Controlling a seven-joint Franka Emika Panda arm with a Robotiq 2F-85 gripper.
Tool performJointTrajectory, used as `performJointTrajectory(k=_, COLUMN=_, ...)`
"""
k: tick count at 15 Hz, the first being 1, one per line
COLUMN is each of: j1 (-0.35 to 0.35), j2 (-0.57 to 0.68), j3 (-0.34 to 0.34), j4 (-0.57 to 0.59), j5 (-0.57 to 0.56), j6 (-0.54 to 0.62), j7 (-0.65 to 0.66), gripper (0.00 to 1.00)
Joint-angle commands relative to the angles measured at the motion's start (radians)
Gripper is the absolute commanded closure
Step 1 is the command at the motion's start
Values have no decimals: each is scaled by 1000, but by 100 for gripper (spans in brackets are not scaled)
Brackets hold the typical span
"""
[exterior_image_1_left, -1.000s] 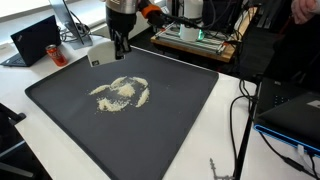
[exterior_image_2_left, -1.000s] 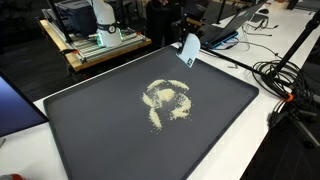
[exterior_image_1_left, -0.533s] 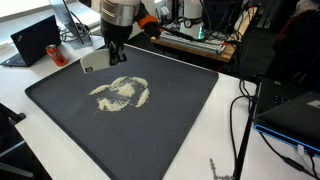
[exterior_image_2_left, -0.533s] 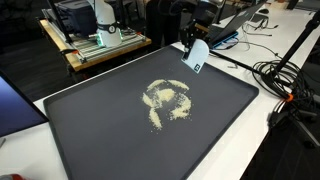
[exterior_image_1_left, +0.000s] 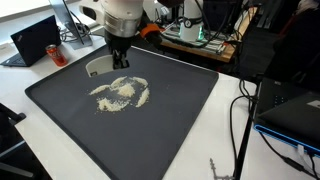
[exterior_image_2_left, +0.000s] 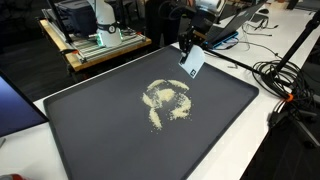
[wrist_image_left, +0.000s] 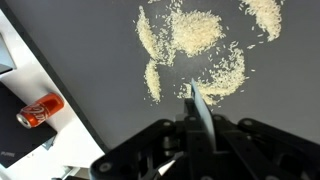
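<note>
Biggest thing here is the dark mat (exterior_image_1_left: 180, 110), which covers most of the white table (exterior_image_1_left: 228, 150). You get the same mat in both exterior views and it fills nearly the whole wrist view too. The robot arm (exterior_image_1_left: 122, 14) comes down over the mat's far edge.

Off to the side there's a black laptop (exterior_image_1_left: 35, 40) on the table. Behind the mat, in an exterior view, there's a wooden bench (exterior_image_2_left: 95, 48) with gear on it and a tangle of black cables (exterior_image_2_left: 285, 82).

In the middle of the mat is a swirl of pale grains (exterior_image_1_left: 120, 94). It looks like rice, spread in loose curved patches (exterior_image_2_left: 167, 100).

The gripper (exterior_image_1_left: 119, 60) is clamped down tight on a flat white card (exterior_image_1_left: 98, 68), with the fingers pinching one end. The card hangs tilted just beside the grain pile, on its far side, close to the mat's edge (exterior_image_2_left: 191, 63). Honestly can't tell if its lower edge is touching the mat or just above it. From the wrist view you see the card edge-on, as a thin blade (wrist_image_left: 197, 105) sticking out between the fingers, with grains (wrist_image_left: 195, 30) right past its tip.

Smallest bit: a red soda can (wrist_image_left: 40, 109) standing on the table just off the mat, near the laptop (exterior_image_1_left: 57, 54).
</note>
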Motion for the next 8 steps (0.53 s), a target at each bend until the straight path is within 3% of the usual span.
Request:
performJointTrajectory(k=1, j1=57, j2=96, j3=-25, j4=90, j5=-38, j6=-57, j7=18, gripper=99)
performJointTrajectory(k=8, j1=128, j2=213, j3=-53, j4=183, j5=-160, j6=-51, j7=2, gripper=99)
